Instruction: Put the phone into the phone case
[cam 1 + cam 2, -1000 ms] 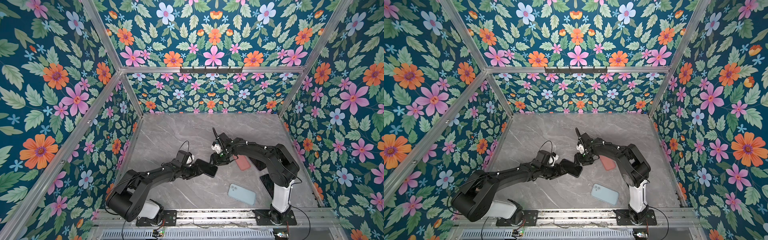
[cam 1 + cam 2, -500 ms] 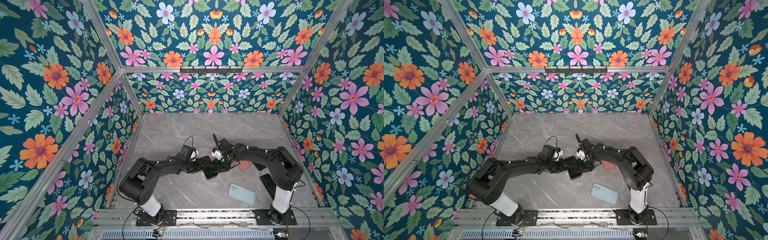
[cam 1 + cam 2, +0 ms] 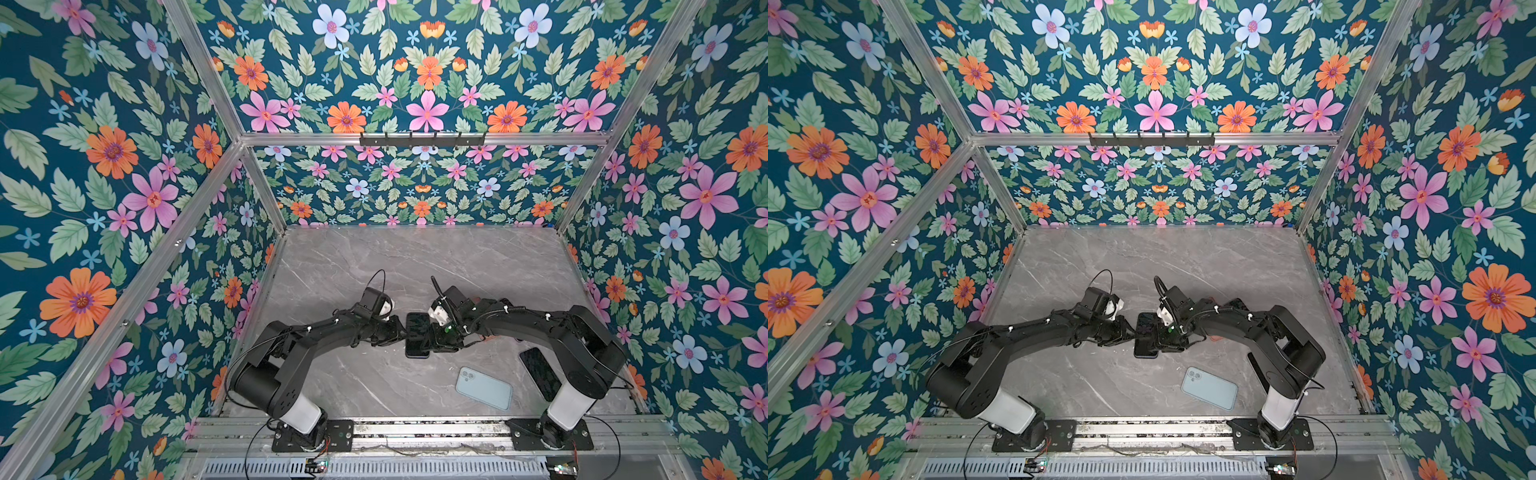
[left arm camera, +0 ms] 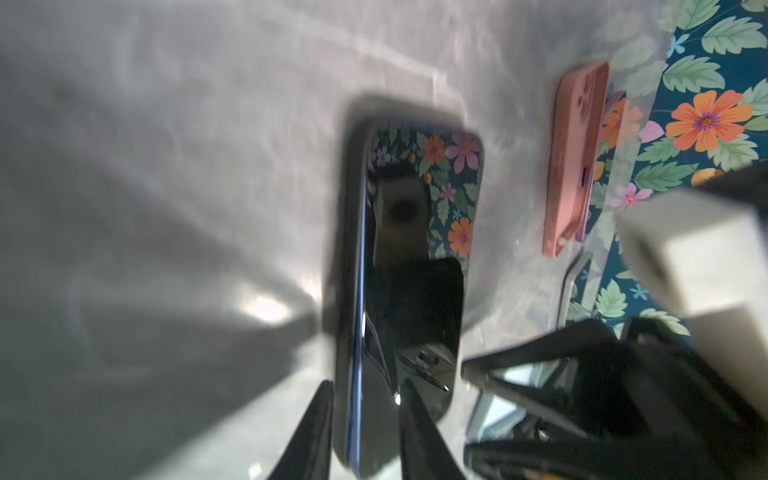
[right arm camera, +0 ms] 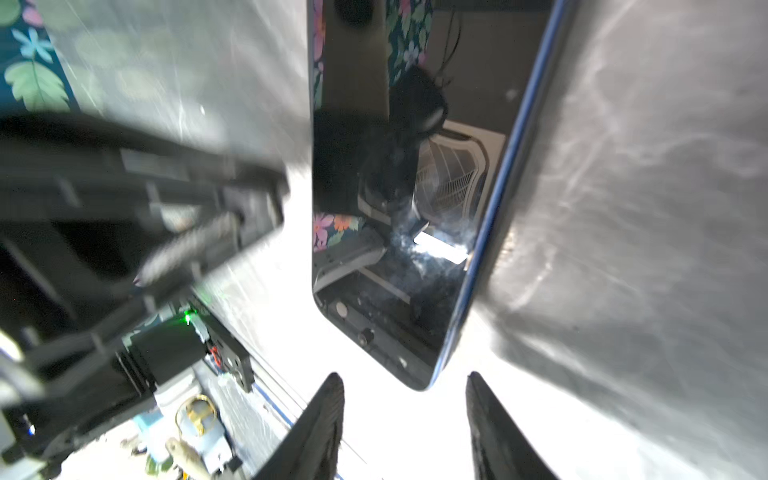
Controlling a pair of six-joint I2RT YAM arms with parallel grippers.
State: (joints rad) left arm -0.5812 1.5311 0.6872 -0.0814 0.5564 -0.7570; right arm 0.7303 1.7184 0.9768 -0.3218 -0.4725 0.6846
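Note:
A dark phone (image 3: 417, 332) (image 3: 1146, 332) with a blue rim sits at the table's middle, between both grippers. My left gripper (image 3: 401, 332) (image 4: 368, 384) is part open at the left edge of the phone (image 4: 415, 249), one finger over the glossy screen and one beyond the rim. My right gripper (image 3: 434, 338) (image 5: 403, 374) is open, and one end of the phone (image 5: 395, 166) lies just beyond its tips, untouched. A salmon-pink phone case (image 4: 575, 158) lies on the table beyond the phone. In both top views my right arm covers nearly all of it.
A light-blue case or phone (image 3: 484, 388) (image 3: 1209, 388) lies camera side up near the front edge. A second dark phone (image 3: 540, 374) lies under my right arm's elbow. Flowered walls enclose the grey marble table (image 3: 415, 266).
The phone has turned from lying crosswise to pointing away from the front edge. My left jaws have narrowed but not closed on it. My right arm has shifted over the pink case.

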